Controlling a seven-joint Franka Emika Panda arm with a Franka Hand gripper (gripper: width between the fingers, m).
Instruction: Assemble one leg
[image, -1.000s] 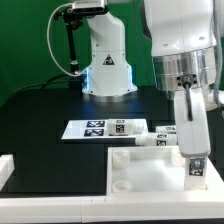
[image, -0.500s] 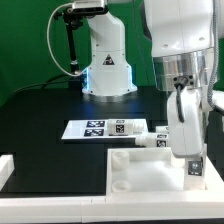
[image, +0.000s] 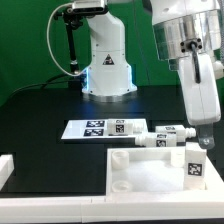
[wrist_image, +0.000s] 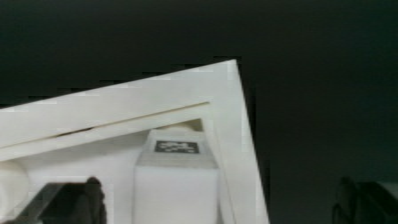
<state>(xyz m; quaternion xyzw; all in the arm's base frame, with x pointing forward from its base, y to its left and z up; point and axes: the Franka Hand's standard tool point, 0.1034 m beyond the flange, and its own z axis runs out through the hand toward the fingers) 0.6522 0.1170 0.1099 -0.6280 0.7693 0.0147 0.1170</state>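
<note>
One leg (image: 194, 166), a chunky white post with a square tag on its side, stands upright in the near corner of the white tray-like panel (image: 150, 178), at the exterior view's right. My gripper (image: 205, 134) hangs above it and a little to the right, not touching it. In the wrist view the leg (wrist_image: 178, 178) stands in the panel's corner (wrist_image: 107, 115) between my dark fingers (wrist_image: 80, 200), which are spread wide apart. The gripper (wrist_image: 222, 208) is open and empty.
Two more legs (image: 165, 134) lie on the black table just behind the panel. The marker board (image: 105, 127) lies to their left. A white part (image: 5, 166) sits at the left edge. The arm's base (image: 108, 62) stands at the back.
My gripper has risen and shifted to the exterior view's right, away from the leg it was down around. The leg stays upright in the panel's corner.
</note>
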